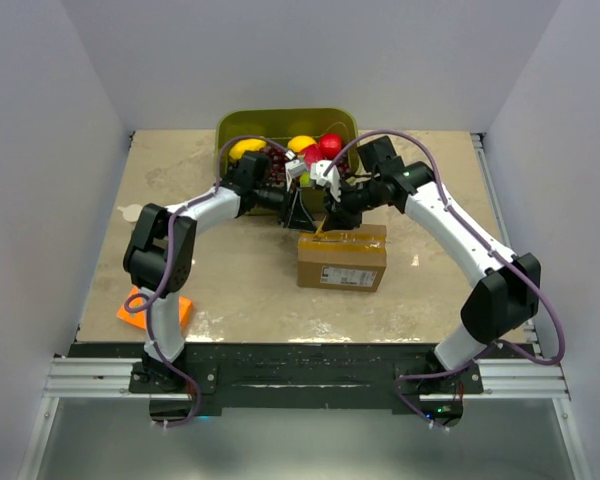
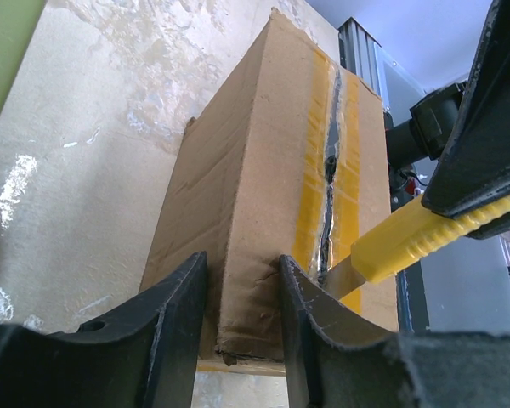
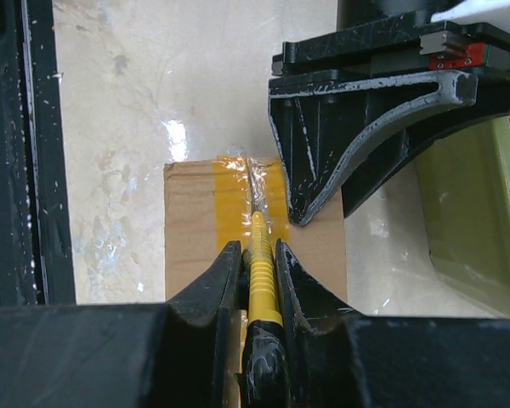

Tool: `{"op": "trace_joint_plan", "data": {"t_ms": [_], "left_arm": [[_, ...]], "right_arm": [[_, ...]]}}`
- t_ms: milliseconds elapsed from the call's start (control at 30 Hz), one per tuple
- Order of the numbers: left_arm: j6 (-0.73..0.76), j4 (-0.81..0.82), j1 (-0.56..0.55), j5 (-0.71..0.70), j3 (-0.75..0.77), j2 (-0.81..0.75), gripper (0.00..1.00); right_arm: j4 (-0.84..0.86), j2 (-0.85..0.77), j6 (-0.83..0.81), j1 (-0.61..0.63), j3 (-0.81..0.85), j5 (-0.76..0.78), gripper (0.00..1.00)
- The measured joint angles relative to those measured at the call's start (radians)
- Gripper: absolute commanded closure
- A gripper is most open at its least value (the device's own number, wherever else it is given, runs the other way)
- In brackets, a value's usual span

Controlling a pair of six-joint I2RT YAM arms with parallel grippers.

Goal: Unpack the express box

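- The box [image 1: 342, 262] sits on the table [image 1: 240, 290] at the centre of the top view. Its long axis runs left to right across the frame, and the white-label side faces the bottom edge.
- A yellow taped seam runs lengthwise along the top. In the left wrist view it runs up and away through the right half of the frame.
- The right tool [image 3: 257, 246] is clenched on a yellow knife [image 3: 259, 255], whose blade lies in the seam.
- The left tool [image 2: 242, 263] straddles an end edge of the box, one finger on each side. Whether it is actually clamping cannot be told.
- In the top view both tools cover the far edge of the box, and the label print is too small to read.
- In the right wrist view the near part of the box is hidden behind the fingers.
- A green bin [image 1: 285, 120] of fruit stands at the top centre.
- At the lower left, an arm partly covers an orange box [image 1: 155, 308].
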Motion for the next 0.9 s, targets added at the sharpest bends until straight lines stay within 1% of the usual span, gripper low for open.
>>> {"op": "trace_joint_plan", "data": {"t_ms": [333,500,900], "left_arm": [[0.032,-0.025,0.0,0.01,0.013,0.005,0.71],[0.047,-0.027,0.002,0.014,0.014,0.005,0.73],[0.064,-0.027,0.002,0.019,0.014,0.005,0.76]], "right_arm": [[-0.035,-0.006,-0.005,-0.02,0.0,0.005,1.0],[-0.123,-0.019,-0.011,-0.06,0.0,0.064,1.0],[-0.178,-0.069,-0.022,-0.107,-0.008,0.092,1.0]]}}
